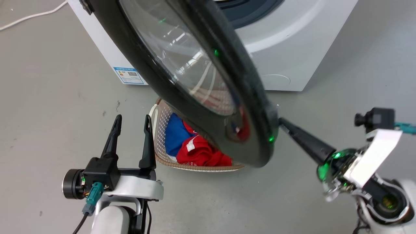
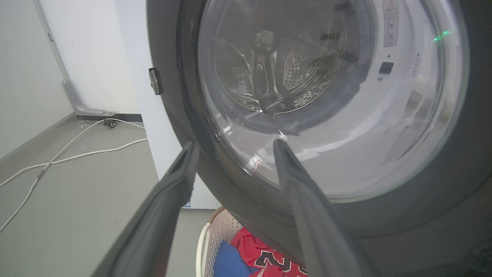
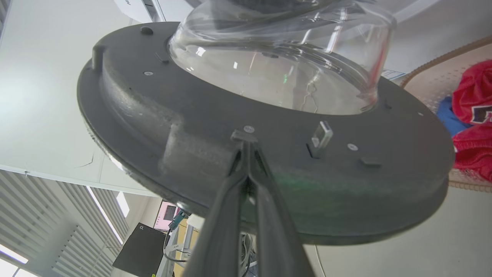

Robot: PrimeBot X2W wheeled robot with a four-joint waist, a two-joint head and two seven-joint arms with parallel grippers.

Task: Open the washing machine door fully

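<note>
Right gripper [image 3: 246,148]: fingers pressed together, empty, tips touching the inner rim face of the washing machine door [image 3: 184,127], which stands swung out directly ahead. Left gripper [image 1: 133,118]: fingers apart, holding nothing, facing the door's outer glass. A laundry basket [image 1: 155,130] lies just beside its right finger.

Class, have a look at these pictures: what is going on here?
A two-armed robot is opening a washing machine door. The right gripper, jaws shut, has its tips against the door's inner face near the rim. The left gripper hangs before the door's outer face, jaws open, holding nothing. The door stands part open above a laundry basket of red and blue clothes.
</note>
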